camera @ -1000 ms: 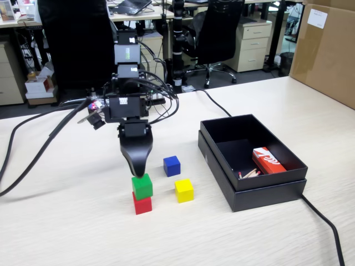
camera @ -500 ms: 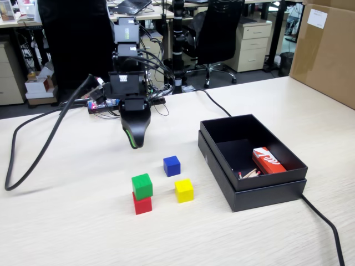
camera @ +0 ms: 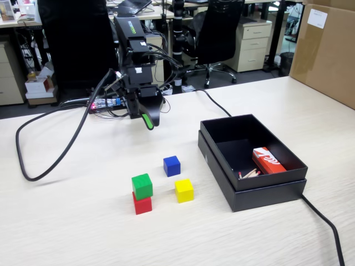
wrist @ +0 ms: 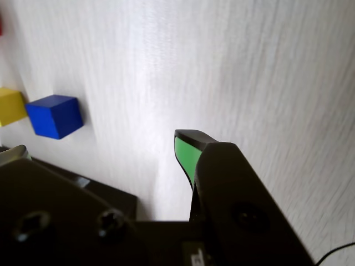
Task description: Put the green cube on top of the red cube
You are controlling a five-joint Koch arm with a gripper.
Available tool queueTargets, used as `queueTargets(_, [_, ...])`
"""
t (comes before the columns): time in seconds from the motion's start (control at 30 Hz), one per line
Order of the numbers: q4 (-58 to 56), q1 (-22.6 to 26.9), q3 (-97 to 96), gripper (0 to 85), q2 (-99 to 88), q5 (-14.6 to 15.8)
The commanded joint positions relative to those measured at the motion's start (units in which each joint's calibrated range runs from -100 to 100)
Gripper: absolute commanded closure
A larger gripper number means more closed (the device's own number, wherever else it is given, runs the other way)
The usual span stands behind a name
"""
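The green cube (camera: 142, 185) sits on top of the red cube (camera: 142, 204) on the wooden table, slightly skewed, in the fixed view. My gripper (camera: 151, 123) hangs above the table well behind the stack and touches nothing. In the wrist view the gripper (wrist: 104, 145) is empty, with its green-padded fingertip (wrist: 186, 152) standing far from the other jaw, so it is open. The stack is almost out of the wrist view.
A blue cube (camera: 171, 165) (wrist: 54, 115) and a yellow cube (camera: 184, 190) (wrist: 10, 105) lie right of the stack. A black open box (camera: 266, 197) holding a red-and-white carton (camera: 268, 160) stands at right. A black cable (camera: 50, 160) loops at left.
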Motion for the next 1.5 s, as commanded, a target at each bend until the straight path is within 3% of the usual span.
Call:
queueTargets(0.0, [6.7, 0.0, -2.2, 34.8, -6.5, 0.2])
queueTargets(0.73, [42.0, 1.6, -43.6, 37.8, -18.5, -0.5])
queueTargets(1.47, [42.9, 0.8, -47.1, 36.7, -23.1, -0.7])
